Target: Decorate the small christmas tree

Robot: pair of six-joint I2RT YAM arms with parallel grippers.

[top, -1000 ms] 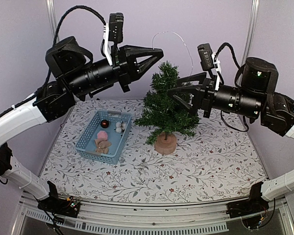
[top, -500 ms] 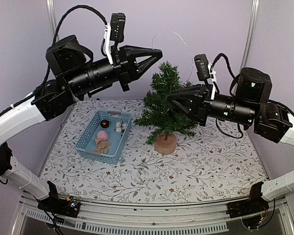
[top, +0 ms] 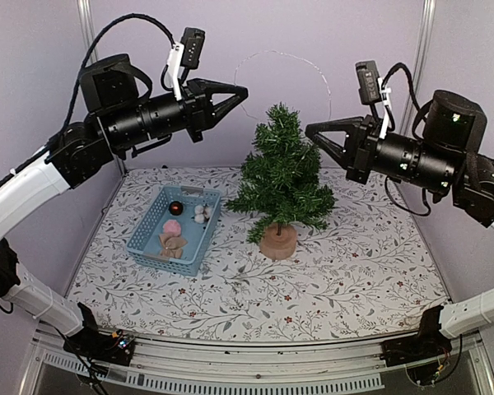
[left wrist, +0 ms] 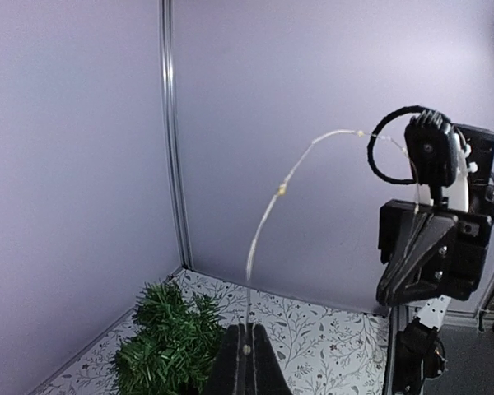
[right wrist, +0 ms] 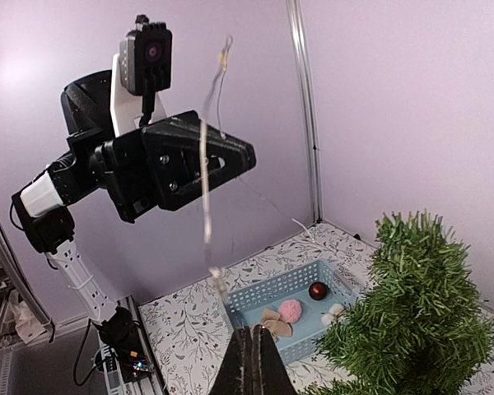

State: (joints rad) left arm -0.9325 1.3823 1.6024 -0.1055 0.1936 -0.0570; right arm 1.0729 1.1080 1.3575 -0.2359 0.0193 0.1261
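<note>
Small christmas tree [top: 280,177] centred; basket [top: 145,222] left; wire [top: 280,53] overhead.

On my feed the small christmas tree [top: 280,177] has rough, bristly dark-green needles, plastic by the look, on a matt tan wooden base [top: 277,241]. The basket [top: 174,228] is smooth light-blue plastic lattice holding a glossy red bauble [top: 174,207] and a fuzzy pink pompom [top: 172,227]. The counter [top: 354,271] wears a matt floral-print covering. My left pincer [top: 245,90] and right pincer [top: 309,129] look matt black plastic. The wire [left wrist: 280,189] is thin and pale.
</note>
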